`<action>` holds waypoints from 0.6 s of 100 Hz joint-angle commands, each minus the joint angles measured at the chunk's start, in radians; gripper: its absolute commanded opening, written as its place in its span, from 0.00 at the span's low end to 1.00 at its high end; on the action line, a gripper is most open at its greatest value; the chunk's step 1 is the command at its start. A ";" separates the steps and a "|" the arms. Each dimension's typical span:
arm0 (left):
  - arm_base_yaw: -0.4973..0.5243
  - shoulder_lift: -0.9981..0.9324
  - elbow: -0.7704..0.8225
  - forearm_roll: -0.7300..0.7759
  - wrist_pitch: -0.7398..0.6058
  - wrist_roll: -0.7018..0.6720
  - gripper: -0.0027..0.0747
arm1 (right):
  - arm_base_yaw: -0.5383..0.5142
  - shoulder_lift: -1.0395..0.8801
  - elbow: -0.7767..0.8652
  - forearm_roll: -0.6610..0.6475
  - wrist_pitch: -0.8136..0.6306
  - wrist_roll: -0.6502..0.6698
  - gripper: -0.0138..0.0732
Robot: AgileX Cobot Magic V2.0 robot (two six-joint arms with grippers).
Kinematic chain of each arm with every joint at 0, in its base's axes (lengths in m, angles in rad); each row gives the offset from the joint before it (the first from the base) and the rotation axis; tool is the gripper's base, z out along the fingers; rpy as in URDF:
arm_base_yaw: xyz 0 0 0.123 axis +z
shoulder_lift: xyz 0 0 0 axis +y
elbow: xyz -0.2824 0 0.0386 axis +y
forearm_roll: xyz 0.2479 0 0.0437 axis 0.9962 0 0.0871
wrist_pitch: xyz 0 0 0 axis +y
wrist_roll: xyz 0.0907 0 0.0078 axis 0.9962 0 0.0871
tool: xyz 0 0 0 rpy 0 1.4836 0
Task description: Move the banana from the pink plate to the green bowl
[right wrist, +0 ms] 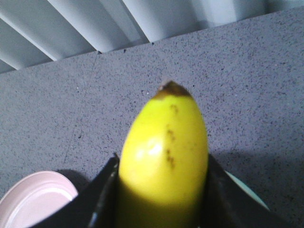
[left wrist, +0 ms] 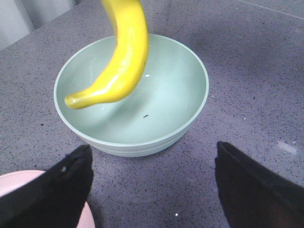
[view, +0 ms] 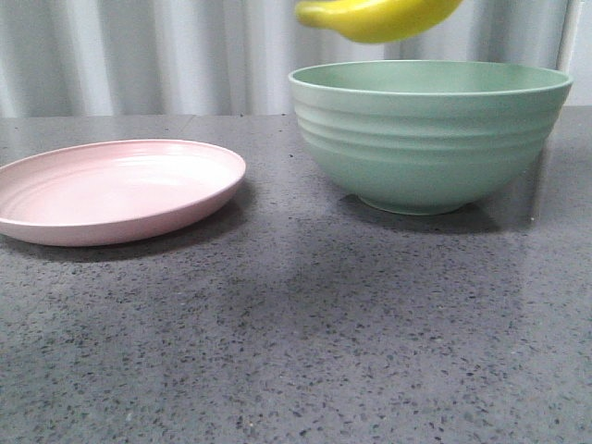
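Observation:
The yellow banana (view: pixel 379 17) hangs in the air just above the green bowl (view: pixel 427 139), at the top edge of the front view. My right gripper (right wrist: pixel 161 199) is shut on the banana (right wrist: pixel 164 156), its black fingers on both sides of it. In the left wrist view the banana (left wrist: pixel 121 57) hovers over the empty bowl (left wrist: pixel 133 95). My left gripper (left wrist: pixel 152 185) is open and empty, held above the table near the bowl. The pink plate (view: pixel 116 190) lies empty at the left. Neither gripper shows in the front view.
The table is a dark grey speckled stone top (view: pixel 305 342). A pale corrugated wall (view: pixel 157 55) runs along the back. The plate's edge shows in the left wrist view (left wrist: pixel 14 183) and in the right wrist view (right wrist: pixel 33 197).

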 commanded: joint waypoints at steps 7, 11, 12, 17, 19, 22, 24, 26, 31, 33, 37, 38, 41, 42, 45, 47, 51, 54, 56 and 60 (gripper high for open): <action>-0.008 -0.027 -0.033 -0.008 -0.096 -0.001 0.67 | 0.008 -0.024 -0.037 0.016 -0.055 -0.031 0.59; -0.008 -0.027 -0.033 -0.008 -0.103 -0.001 0.67 | 0.008 -0.024 -0.037 0.016 -0.055 -0.031 0.60; -0.008 -0.029 -0.033 -0.010 -0.106 -0.001 0.67 | 0.008 -0.024 -0.037 0.016 -0.055 -0.031 0.59; -0.008 -0.028 -0.033 -0.013 -0.107 -0.001 0.67 | 0.008 -0.024 -0.037 0.015 -0.055 -0.031 0.59; -0.008 -0.029 -0.033 -0.017 -0.107 -0.001 0.67 | 0.008 -0.024 -0.037 0.013 -0.055 -0.031 0.59; -0.008 -0.029 -0.033 -0.020 -0.107 -0.001 0.67 | 0.008 -0.024 -0.037 0.011 -0.055 -0.031 0.59; -0.008 -0.031 -0.033 -0.023 -0.107 -0.001 0.67 | 0.008 -0.024 -0.037 0.007 -0.055 -0.031 0.59; -0.008 -0.034 -0.033 -0.026 -0.107 -0.001 0.67 | 0.008 -0.024 -0.037 0.005 -0.053 -0.034 0.59; -0.008 -0.038 -0.033 -0.027 -0.108 -0.001 0.67 | 0.008 -0.024 -0.038 -0.002 -0.036 -0.037 0.59; -0.008 -0.040 -0.033 -0.027 -0.108 -0.001 0.67 | 0.008 -0.024 -0.039 -0.002 -0.029 -0.037 0.59; -0.008 -0.048 -0.033 -0.027 -0.109 -0.001 0.64 | 0.008 -0.028 -0.043 -0.010 -0.003 -0.041 0.59; -0.008 -0.052 -0.033 -0.027 -0.109 -0.001 0.62 | 0.008 -0.028 -0.043 -0.012 0.001 -0.041 0.59; -0.008 -0.058 -0.033 -0.027 -0.109 -0.001 0.58 | 0.008 -0.032 -0.045 -0.021 0.019 -0.050 0.58; -0.008 -0.063 -0.033 -0.027 -0.109 -0.001 0.56 | 0.008 -0.037 -0.045 -0.027 0.023 -0.050 0.57; -0.008 -0.072 -0.033 -0.027 -0.109 -0.001 0.49 | 0.006 -0.044 -0.045 -0.041 0.037 -0.052 0.55; -0.008 -0.079 -0.033 -0.027 -0.109 -0.001 0.45 | 0.006 -0.051 -0.045 -0.051 0.047 -0.051 0.52; -0.008 -0.090 -0.033 -0.027 -0.109 -0.001 0.32 | 0.006 -0.066 -0.045 -0.073 0.066 -0.051 0.45; -0.008 -0.103 -0.033 -0.027 -0.104 -0.001 0.23 | 0.006 -0.077 -0.045 -0.087 0.079 -0.051 0.36; -0.008 -0.111 -0.033 -0.027 -0.103 -0.001 0.16 | 0.006 -0.087 -0.045 -0.096 0.088 -0.054 0.30; -0.008 -0.125 -0.029 -0.027 -0.101 -0.001 0.03 | 0.006 -0.103 -0.045 -0.116 0.109 -0.054 0.21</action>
